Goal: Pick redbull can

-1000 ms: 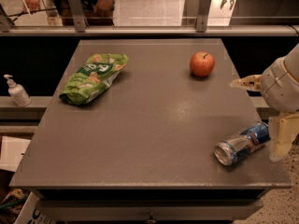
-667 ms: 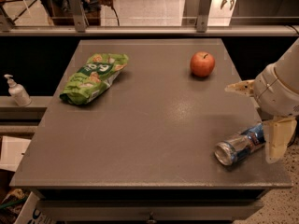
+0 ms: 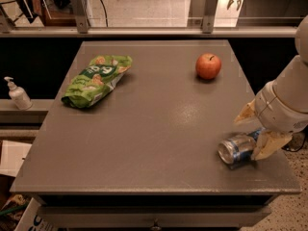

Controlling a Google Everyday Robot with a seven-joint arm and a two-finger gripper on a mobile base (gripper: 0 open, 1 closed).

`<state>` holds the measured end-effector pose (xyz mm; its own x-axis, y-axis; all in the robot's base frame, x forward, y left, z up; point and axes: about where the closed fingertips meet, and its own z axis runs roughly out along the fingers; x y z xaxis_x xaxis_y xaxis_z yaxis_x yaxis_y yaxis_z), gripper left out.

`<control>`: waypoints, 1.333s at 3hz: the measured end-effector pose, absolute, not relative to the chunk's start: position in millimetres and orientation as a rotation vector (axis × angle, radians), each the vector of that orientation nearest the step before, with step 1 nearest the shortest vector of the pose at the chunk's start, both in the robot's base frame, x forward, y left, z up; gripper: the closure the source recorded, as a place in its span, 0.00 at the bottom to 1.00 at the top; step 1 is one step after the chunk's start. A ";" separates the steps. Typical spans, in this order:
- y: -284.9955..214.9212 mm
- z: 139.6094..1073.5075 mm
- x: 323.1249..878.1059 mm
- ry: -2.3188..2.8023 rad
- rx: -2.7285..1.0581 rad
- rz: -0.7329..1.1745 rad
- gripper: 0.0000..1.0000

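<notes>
Can [image 3: 235,149] lying on table [image 3: 144,143], not lifted. Gripper [image 3: 250,136] at its far end, jaws wide, seemingly straddling. Closing, lifting left.

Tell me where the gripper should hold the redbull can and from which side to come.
Probably across its round body near mid-length, coming from the right of the view: the redbull can lies on its side, silver top pointing left, and the open gripper is at its right end.
</notes>
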<state>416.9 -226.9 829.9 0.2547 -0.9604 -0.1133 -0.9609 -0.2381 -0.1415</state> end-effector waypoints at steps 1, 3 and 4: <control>-227.6 825.6 413.2 1.826 -2.331 0.018 0.65; -217.9 836.4 418.6 1.832 -2.314 0.014 1.00; -204.2 849.1 428.1 1.829 -2.282 0.042 1.00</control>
<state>428.1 -204.2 849.1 0.2267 -0.9613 -0.1567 -0.9675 -0.2037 -0.1501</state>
